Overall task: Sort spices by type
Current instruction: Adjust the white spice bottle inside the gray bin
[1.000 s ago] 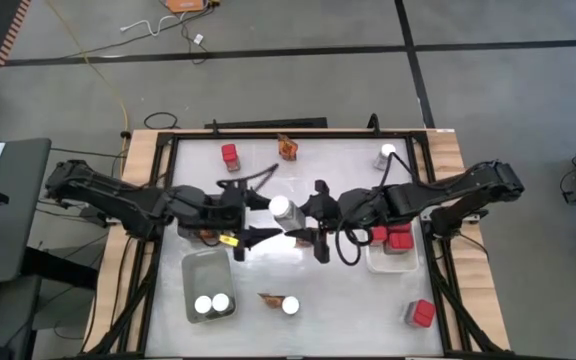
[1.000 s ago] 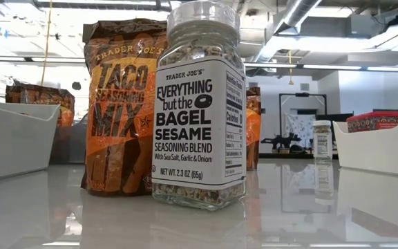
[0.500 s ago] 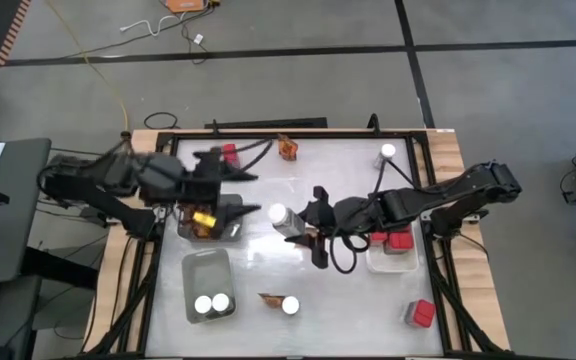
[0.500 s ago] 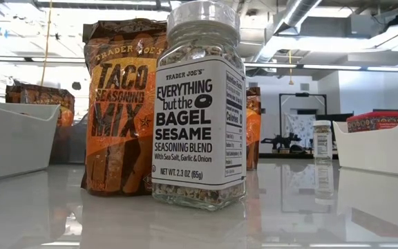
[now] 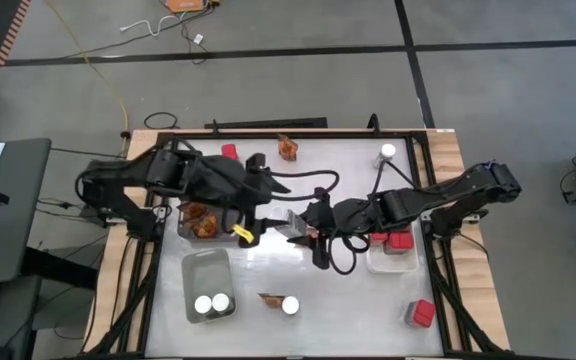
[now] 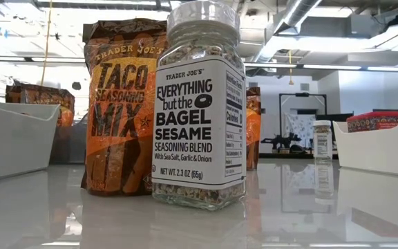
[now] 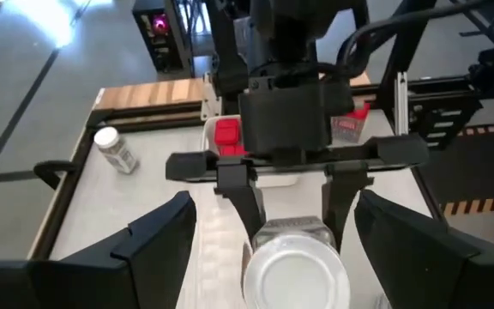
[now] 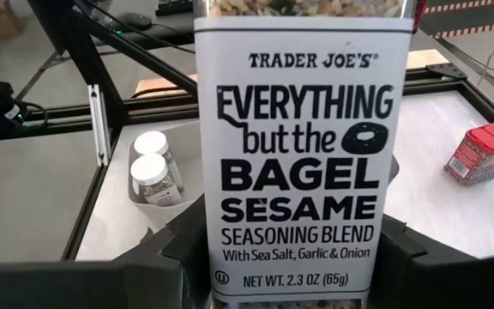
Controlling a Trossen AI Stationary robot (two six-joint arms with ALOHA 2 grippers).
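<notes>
While holding the jar clamped in the right end effector over the middle of the tabletop, close the wide-open left end effector squarely around its lid before loosening the right.

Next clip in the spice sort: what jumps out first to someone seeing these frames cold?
The two arms meet at mid-table over one jar: the right gripper holds it by the sides, while the left gripper faces it with fingers spread wide. In the low view, a bagel seasoning jar and a taco mix packet loom right in front of the lens. Two sorted jars sit in the grey tray at the near left.
</notes>
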